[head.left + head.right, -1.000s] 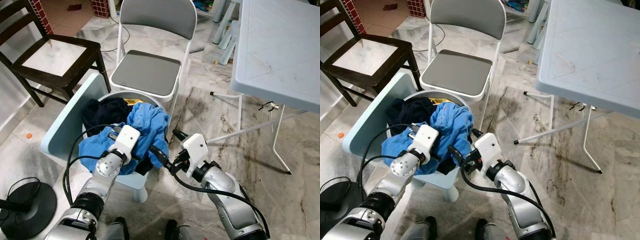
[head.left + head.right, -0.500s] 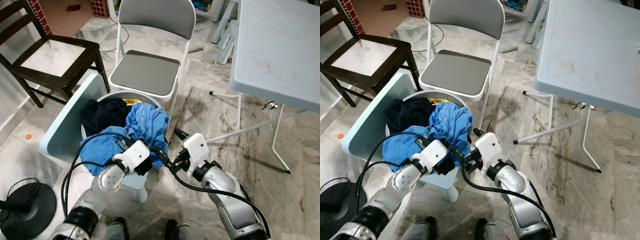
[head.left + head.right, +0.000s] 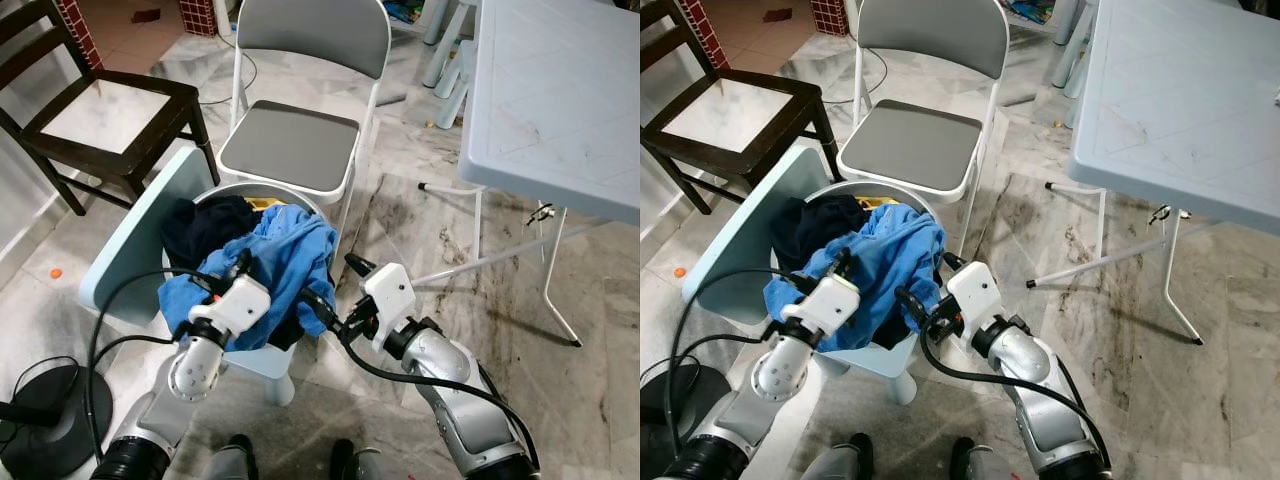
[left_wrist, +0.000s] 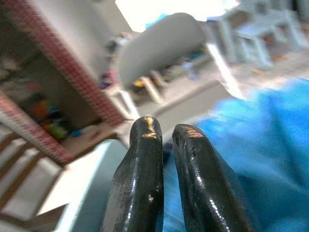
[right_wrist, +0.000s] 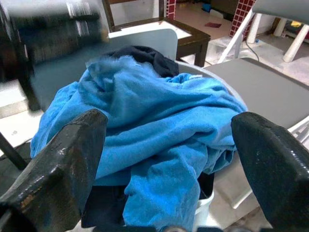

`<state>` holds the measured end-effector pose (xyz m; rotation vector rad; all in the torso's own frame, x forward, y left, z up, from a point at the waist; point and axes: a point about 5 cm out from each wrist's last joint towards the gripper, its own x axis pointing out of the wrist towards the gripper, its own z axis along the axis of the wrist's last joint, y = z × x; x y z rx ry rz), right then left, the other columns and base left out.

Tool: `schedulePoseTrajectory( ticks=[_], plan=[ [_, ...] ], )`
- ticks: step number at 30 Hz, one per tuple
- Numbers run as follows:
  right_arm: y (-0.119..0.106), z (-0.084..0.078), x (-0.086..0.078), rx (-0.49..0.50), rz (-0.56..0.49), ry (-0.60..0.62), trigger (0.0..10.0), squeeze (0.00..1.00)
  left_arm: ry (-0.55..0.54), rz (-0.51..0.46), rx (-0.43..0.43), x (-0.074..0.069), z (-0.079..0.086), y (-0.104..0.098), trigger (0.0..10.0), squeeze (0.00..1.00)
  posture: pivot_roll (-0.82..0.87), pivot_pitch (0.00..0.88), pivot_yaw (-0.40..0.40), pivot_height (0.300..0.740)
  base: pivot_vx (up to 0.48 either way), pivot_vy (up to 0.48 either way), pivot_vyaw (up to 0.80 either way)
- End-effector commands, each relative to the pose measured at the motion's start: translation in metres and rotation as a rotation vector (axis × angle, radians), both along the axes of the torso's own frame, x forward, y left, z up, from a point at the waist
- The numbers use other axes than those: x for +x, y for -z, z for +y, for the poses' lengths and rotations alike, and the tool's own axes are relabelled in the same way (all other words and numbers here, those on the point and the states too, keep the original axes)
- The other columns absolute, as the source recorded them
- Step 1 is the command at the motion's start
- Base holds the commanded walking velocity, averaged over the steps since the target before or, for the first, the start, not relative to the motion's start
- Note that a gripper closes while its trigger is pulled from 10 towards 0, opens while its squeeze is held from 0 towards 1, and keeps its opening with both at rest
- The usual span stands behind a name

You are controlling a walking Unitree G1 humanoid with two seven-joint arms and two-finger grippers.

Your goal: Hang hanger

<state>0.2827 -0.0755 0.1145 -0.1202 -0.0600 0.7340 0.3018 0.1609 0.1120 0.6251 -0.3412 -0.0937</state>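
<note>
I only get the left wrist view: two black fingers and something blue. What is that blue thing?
Observer: A blue cloth heaped in a round white basket, spilling over its near rim.
Operator: Is anything else in there?
Observer: A dark garment lies beside it, on the robot's left.
Operator: And the other arm?
Observer: The right gripper is wide open, facing the cloth from the robot's right.

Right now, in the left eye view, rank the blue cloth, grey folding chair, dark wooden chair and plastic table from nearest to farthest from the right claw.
1. Blue cloth, just left of the right claw.
2. Grey folding chair, ahead.
3. Plastic table, ahead right.
4. Dark wooden chair, far left.
</note>
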Motion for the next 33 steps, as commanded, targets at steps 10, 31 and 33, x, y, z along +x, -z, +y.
schedulePoseTrajectory(
  ticks=[10, 31, 33],
  plan=[
    [0.004, 0.000, -0.002, -0.008, 0.006, -0.005, 10.0, 0.00, -0.307, 0.078, -0.148, 0.023, 0.069, -0.012, 10.0, 1.00, 0.13, 0.244, -0.086, 0.740, 0.000, 0.000, 0.00],
    [0.004, 0.000, -0.004, -0.020, -0.002, -0.007, 10.0, 0.00, -0.006, 0.417, -0.308, 0.032, 0.021, 0.028, 10.0, 0.00, 0.11, 0.249, -0.087, 0.740, 0.000, 0.000, 0.00],
    [0.004, 0.000, -0.004, -0.022, -0.004, -0.008, 10.0, 0.00, 0.019, 0.437, -0.298, 0.032, 0.014, 0.031, 6.8, 0.00, 0.12, 0.249, -0.088, 0.740, 0.000, 0.000, 0.00]
  ],
)
